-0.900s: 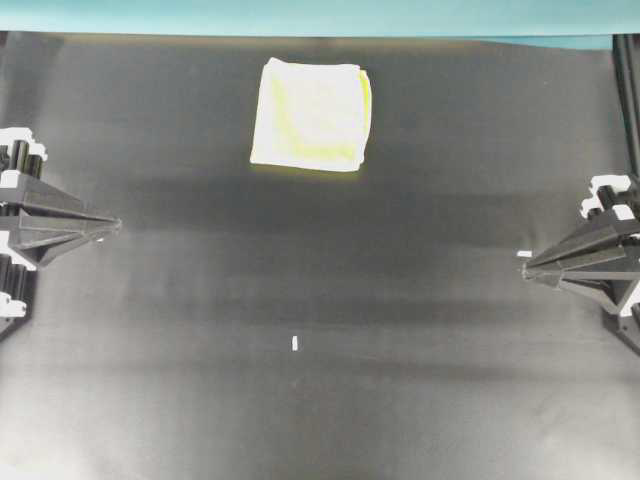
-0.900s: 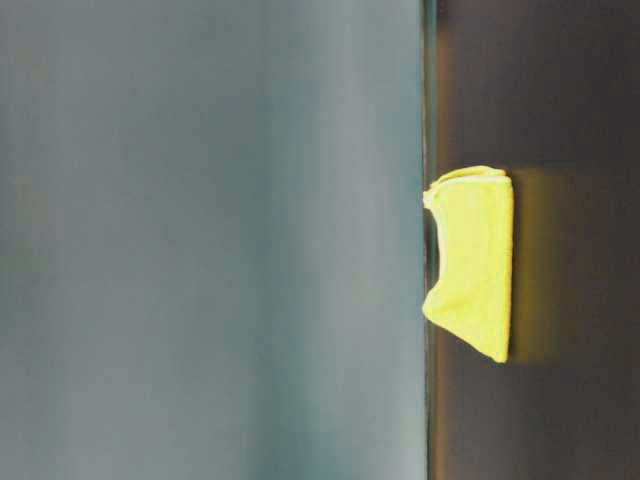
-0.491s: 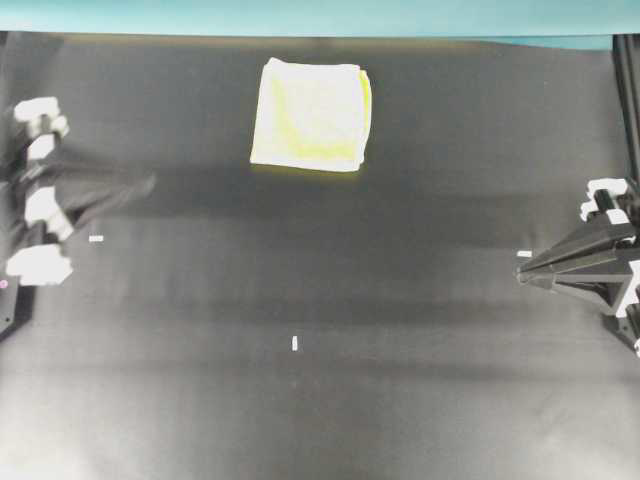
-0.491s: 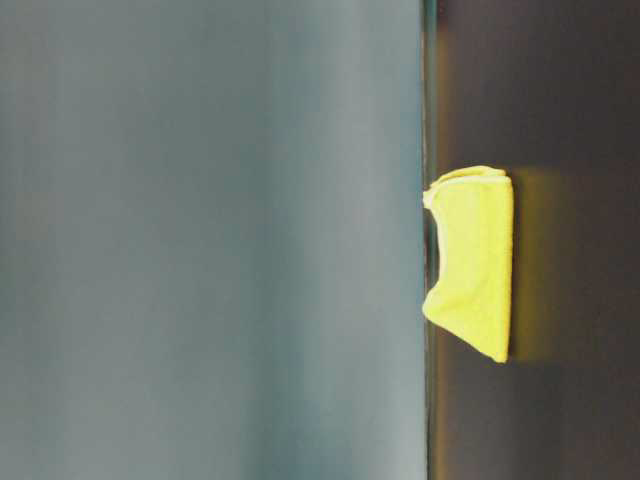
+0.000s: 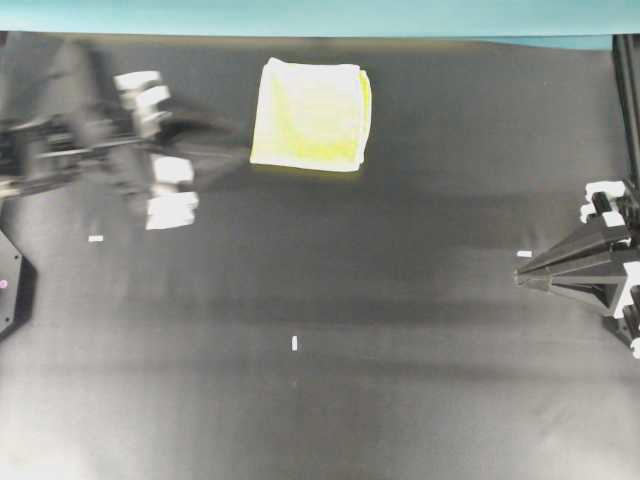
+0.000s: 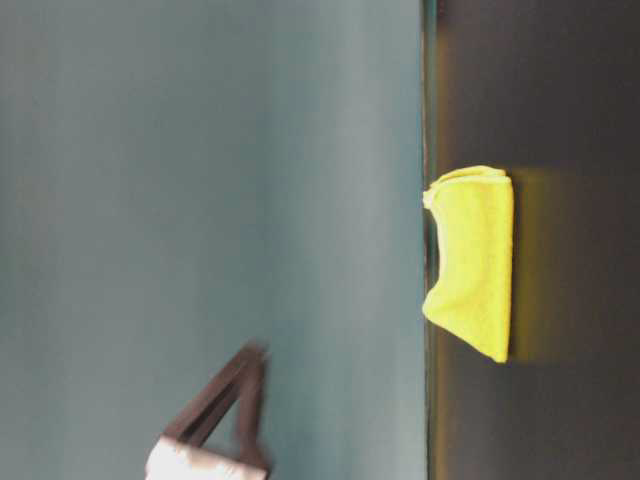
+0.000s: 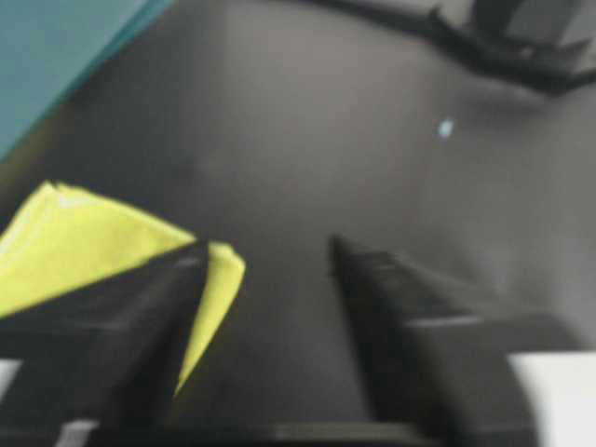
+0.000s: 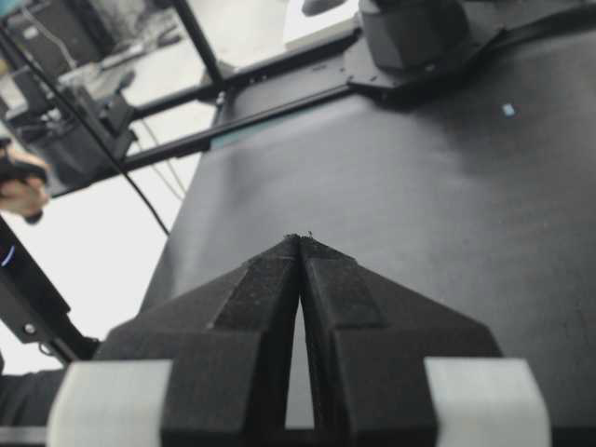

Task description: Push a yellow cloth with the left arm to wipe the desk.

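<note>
Right now the left gripper (image 5: 235, 150) is spread open and empty, yellow cloth (image 5: 312, 113) just ahead, off its left finger; coming in high or off-centre could crumple it rather than push; right gripper (image 5: 520, 280) pinched closed, well away

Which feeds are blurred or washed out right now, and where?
Overhead: left gripper is motion-smeared, and glare bleaches the yellow cloth whitish. Left wrist: soft focus throughout, fingers fuzzy. Table-level: cloth reads saturated yellow, arm blurred. Right wrist: right gripper sharp, background overexposed.

Left hand (image 5: 235, 150) motion-blurred; cloth (image 5: 312, 113) glare-washed
</note>
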